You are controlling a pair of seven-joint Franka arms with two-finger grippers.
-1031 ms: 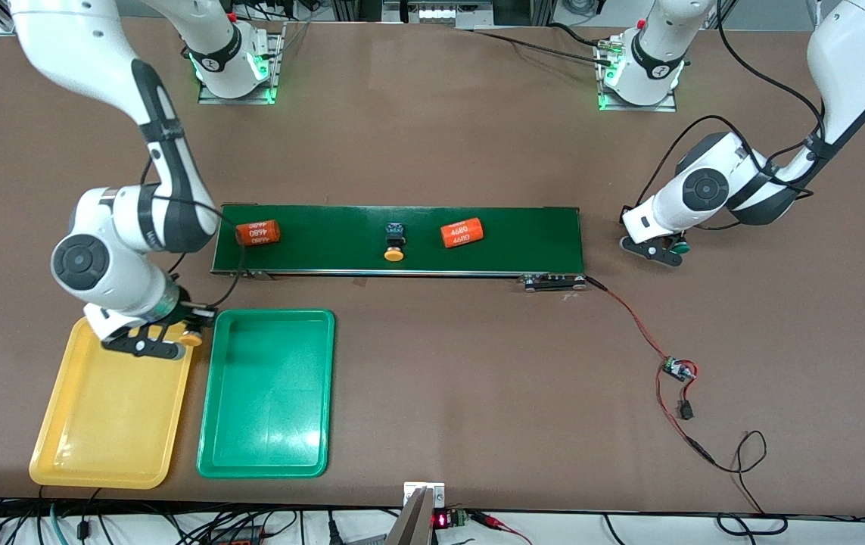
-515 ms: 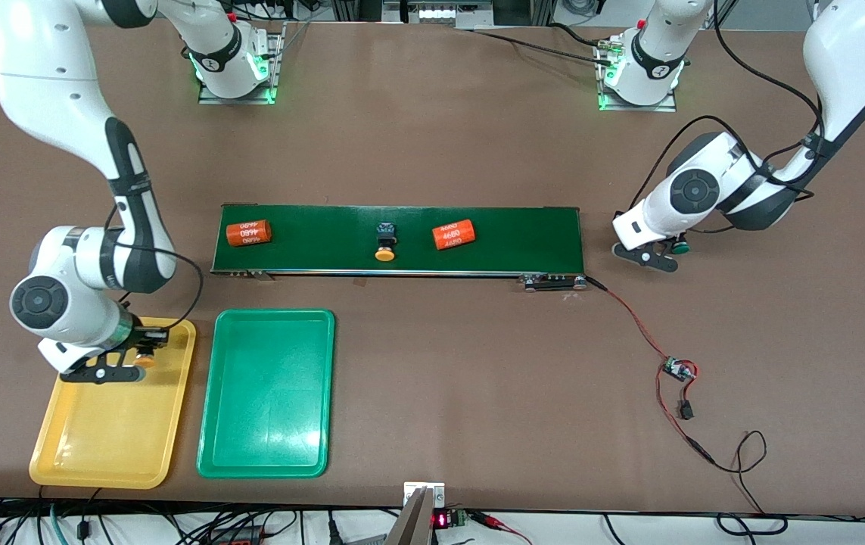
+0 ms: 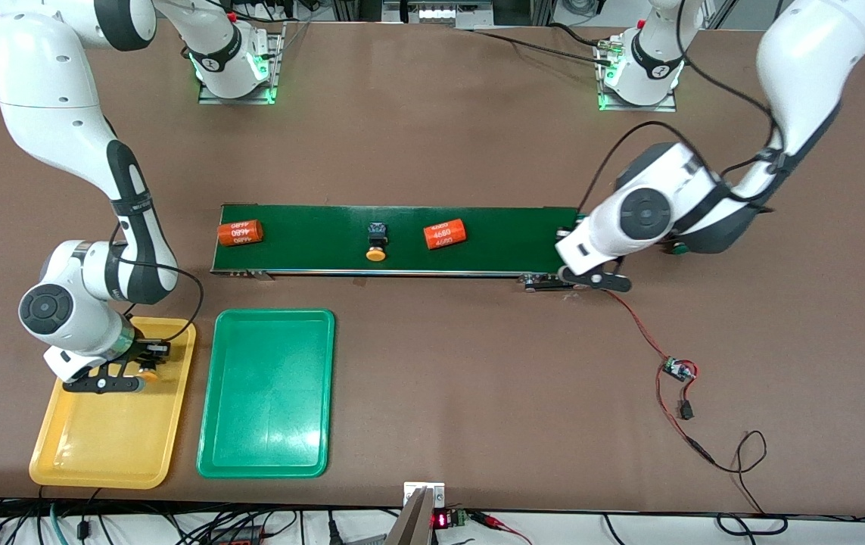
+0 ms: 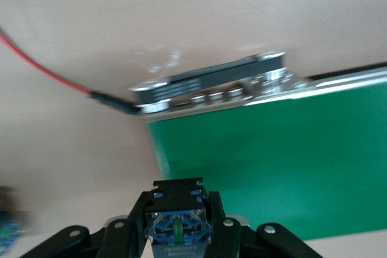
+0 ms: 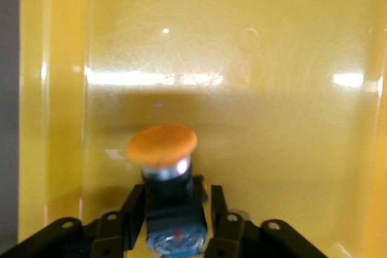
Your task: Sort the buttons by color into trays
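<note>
the right gripper [image 3: 129, 371] is over the yellow tray [image 3: 110, 439] and pinches a yellow button [image 5: 163, 167] — its round cap points away from the gripper, along the tray floor. the left gripper [image 3: 598, 278] is over the end of the green belt [image 3: 508, 235] and pinches a button [image 4: 177, 225]; its cap is hidden. another yellow button [image 3: 376, 244] lies on the belt between two orange cans [image 3: 444, 235], cap toward the front camera. the green tray [image 3: 269, 393] sits beside the yellow one on the brown desk [image 3: 432, 151].

White arms [image 3: 61, 83] — black joints, black cables.
</note>
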